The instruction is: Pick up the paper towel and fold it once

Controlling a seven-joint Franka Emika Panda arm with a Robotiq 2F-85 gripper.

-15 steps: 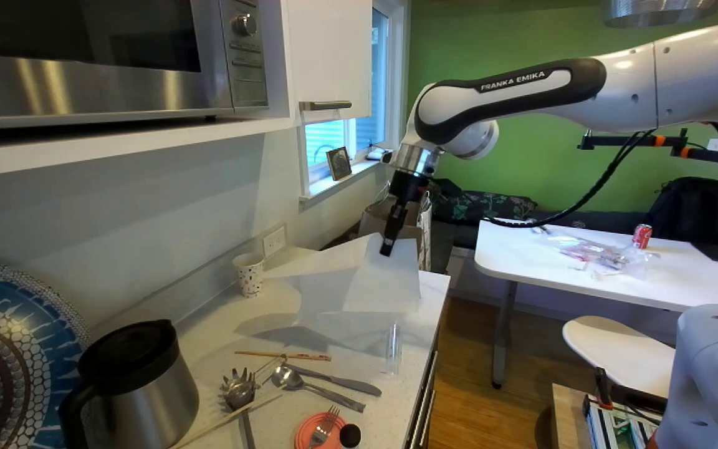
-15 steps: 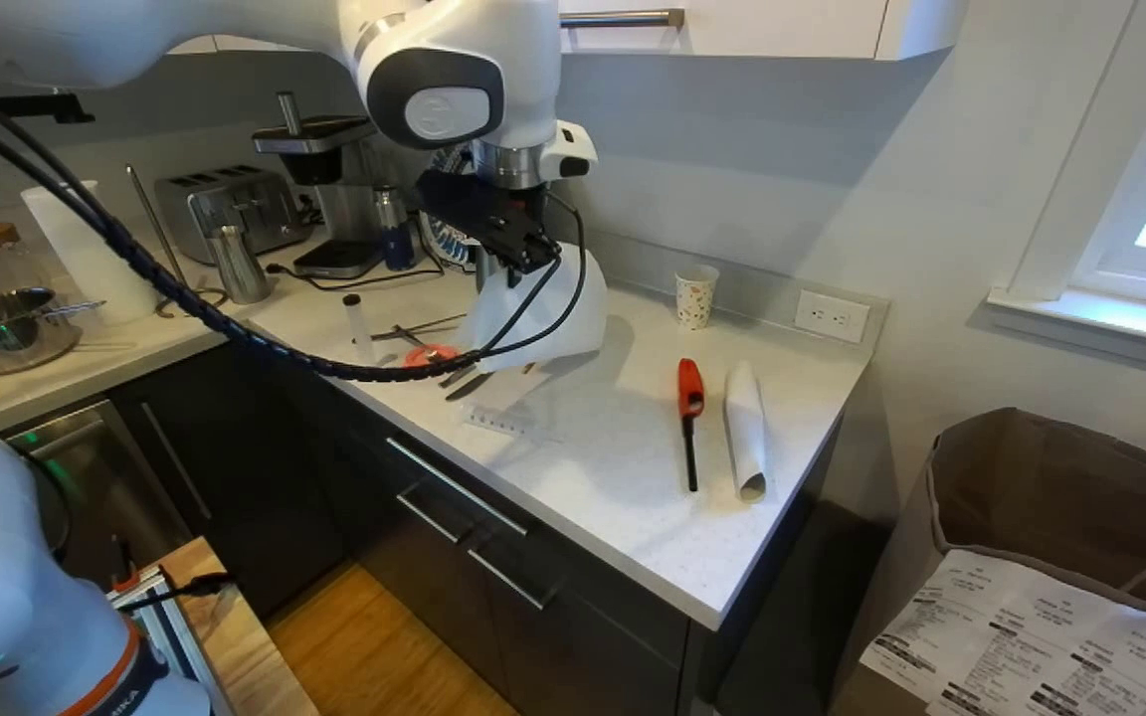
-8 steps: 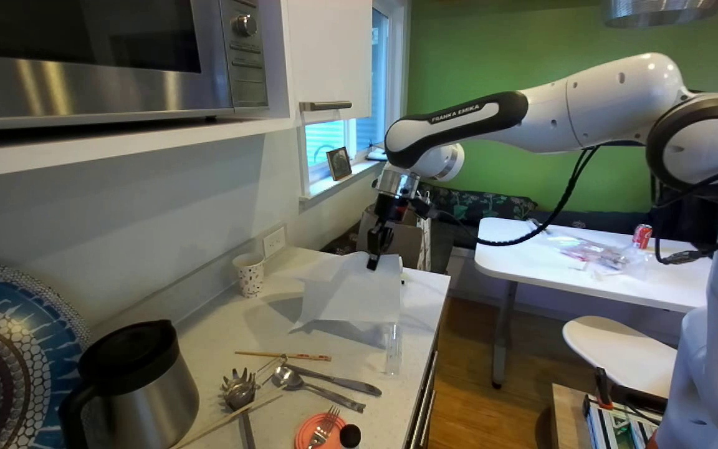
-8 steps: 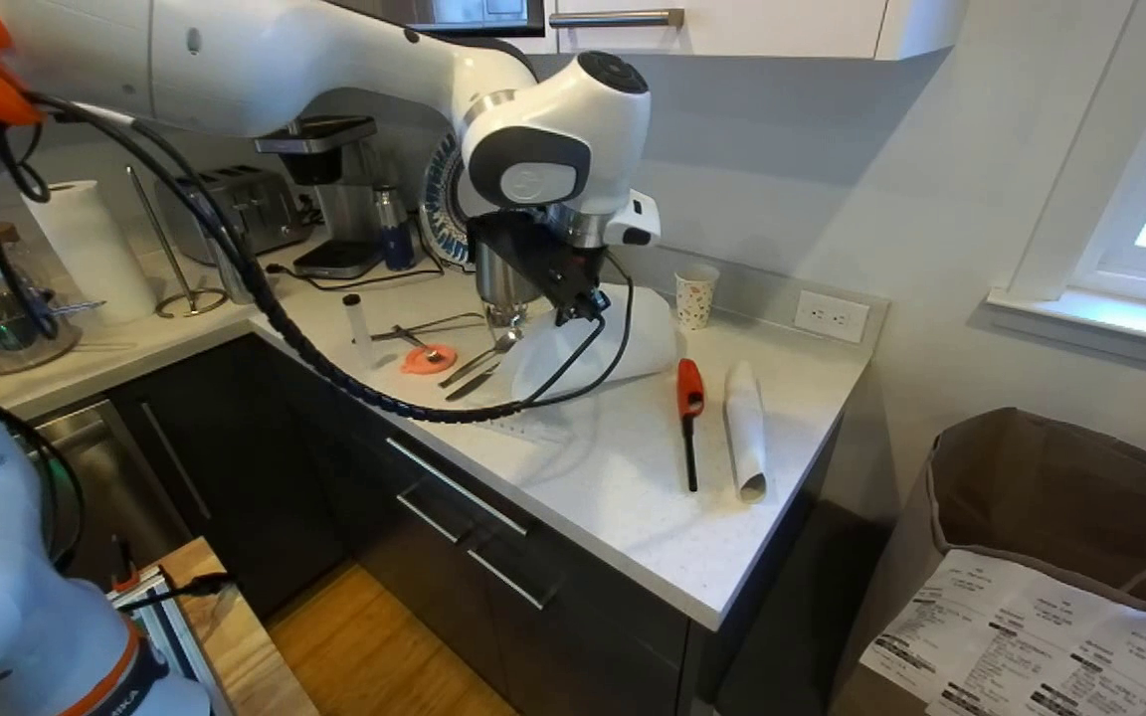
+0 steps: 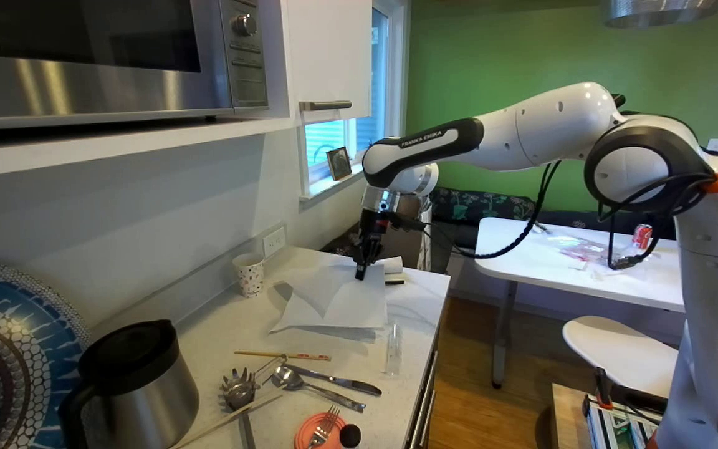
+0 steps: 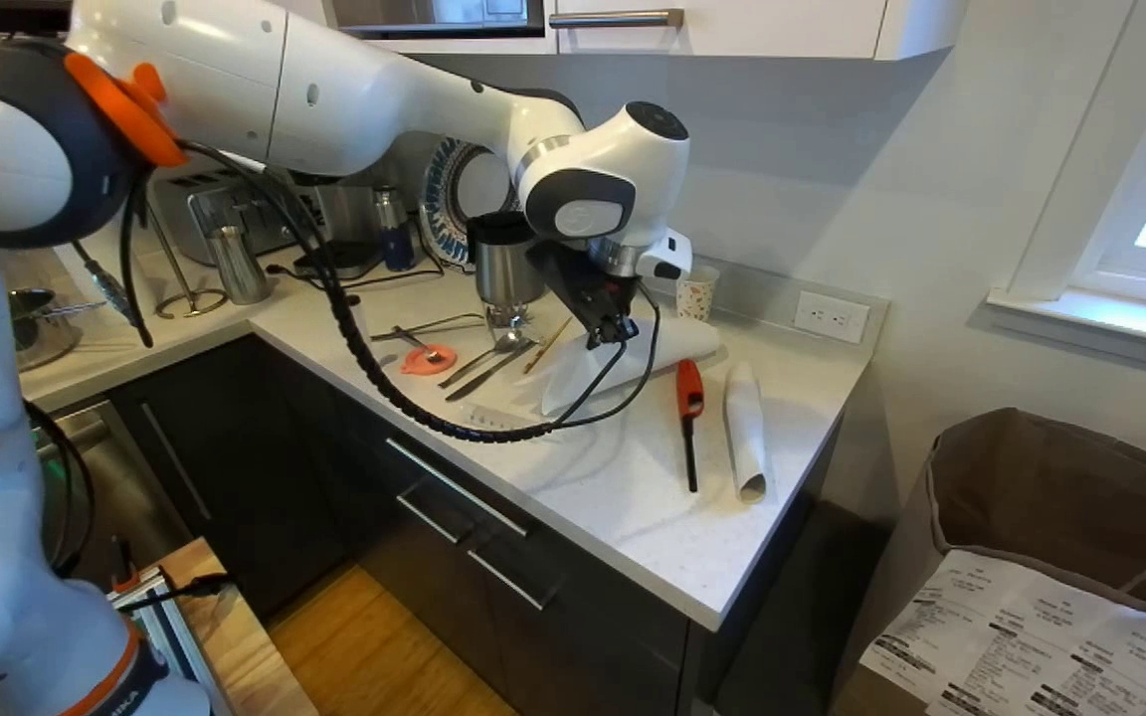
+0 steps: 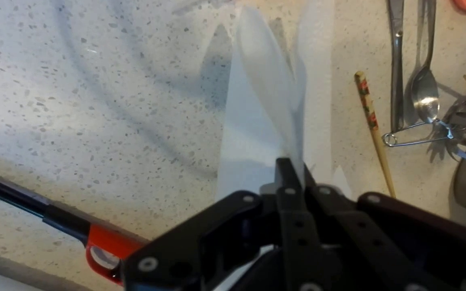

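Speckled bench (image 6: 623, 502), white paper towel (image 5: 343, 307) tented in from the end edge, long axis back edge to front, loose end frontward, rear part hidden in the wrist view behind the hand (image 7: 295, 169), clamped tight on its ridge.

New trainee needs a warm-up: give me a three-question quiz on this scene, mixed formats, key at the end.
1. Multiple choice: what does the gripper hold?
A) spoon
B) paper towel
C) knife

2. True or false: the paper cup stands upright on the counter.

3. Fill in: in an exterior view, the red lighter lies between the paper towel and a white ___.

Key: 1: B; 2: true; 3: roll.
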